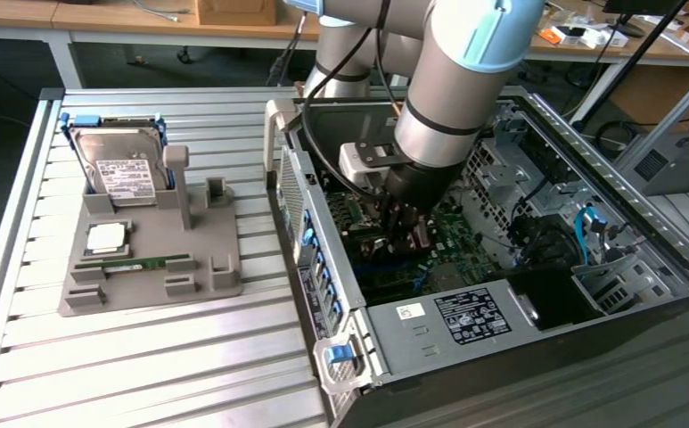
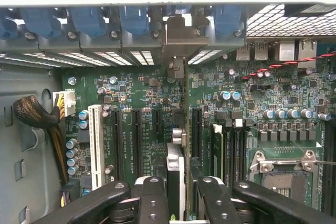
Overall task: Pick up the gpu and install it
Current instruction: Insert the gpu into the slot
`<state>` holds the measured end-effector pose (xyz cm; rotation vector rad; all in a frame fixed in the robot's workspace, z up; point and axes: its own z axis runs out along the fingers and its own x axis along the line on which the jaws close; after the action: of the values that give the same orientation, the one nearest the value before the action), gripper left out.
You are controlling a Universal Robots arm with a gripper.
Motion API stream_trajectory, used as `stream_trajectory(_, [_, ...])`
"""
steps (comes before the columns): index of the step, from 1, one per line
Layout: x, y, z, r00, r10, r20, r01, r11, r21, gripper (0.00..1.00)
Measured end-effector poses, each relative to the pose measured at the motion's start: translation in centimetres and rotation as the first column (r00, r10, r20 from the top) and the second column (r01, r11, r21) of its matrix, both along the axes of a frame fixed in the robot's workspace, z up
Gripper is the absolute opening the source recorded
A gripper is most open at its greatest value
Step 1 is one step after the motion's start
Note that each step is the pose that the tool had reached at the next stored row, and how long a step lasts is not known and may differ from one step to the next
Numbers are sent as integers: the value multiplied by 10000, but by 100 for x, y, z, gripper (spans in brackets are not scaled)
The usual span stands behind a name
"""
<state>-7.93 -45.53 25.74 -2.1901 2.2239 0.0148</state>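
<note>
Gpu [image 2: 187, 129] stands edge-on between our fingers [image 2: 152, 198], which clamp it inside the computer case [image 1: 629, 223], its bracket at the rear slot wall. We judge the install step underway; seating calls for square alignment over the motherboard [image 2: 136, 93] slot.

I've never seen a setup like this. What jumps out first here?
The big grey robot arm plunges into an open computer case on the exterior view's right. In the wrist view its end effector is clamped on the gpu, held edge-on over the green motherboard, its metal bracket near the case's rear slots. On the exterior view's left, a grey holder props up a hard drive.
</note>
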Motion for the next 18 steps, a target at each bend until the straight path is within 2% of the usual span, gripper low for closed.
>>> stream_trajectory(8, [0, 0, -1, 10000, 0, -2, 0, 10000, -10, 27])
stream_trajectory(18, [0, 0, -22, 10000, 0, -7, -1, 10000, -50, 27])
